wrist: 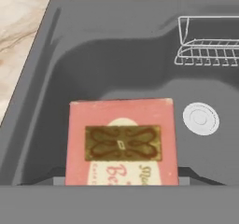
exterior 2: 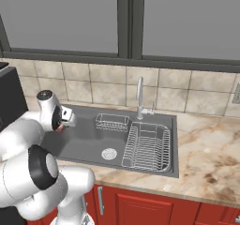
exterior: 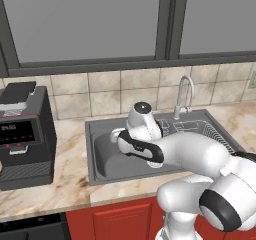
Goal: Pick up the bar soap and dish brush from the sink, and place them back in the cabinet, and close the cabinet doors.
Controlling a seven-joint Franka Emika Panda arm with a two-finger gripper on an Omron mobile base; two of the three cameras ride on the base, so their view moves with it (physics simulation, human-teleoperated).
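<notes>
Right between the gripper (wrist: 122,180) tips sits the bar soap (wrist: 122,141) — one pinkish-red flat block with a pale oval and a brown-gold ornament on its face. It looks huge in the hand view because it's so close to the camera. The dark fingers (wrist: 52,178) peek out on either side of its lower edge and hug the block, so the jaws are closed on the soap at a fairly wide spread, pinching it across its width.

From the right base view, the gripper (exterior 2: 67,116) hangs over the left end of the sink (exterior 2: 84,135), with a little scrap of red showing by it. I can't tell from that angle how far it is off the basin floor.

Arm pose: it comes up from the base, folds at the elbow and reaches forward and down, with the wrist bent so the hand looks into the basin at a slant. In the left base view the arm (exterior: 190,154) covers a good part of the sink's middle.

Counting what's around:
- one round white drain (wrist: 200,118), just beside the soap's upper corner in the hand view
- two wire racks — a small basket (exterior 2: 112,121) at the back and a bigger dish rack (exterior 2: 147,146) on the right
- one silver faucet (exterior 2: 139,97) behind them
- one black coffee machine (exterior: 22,134) on the marble counter (exterior 2: 206,149), left of the sink
</notes>
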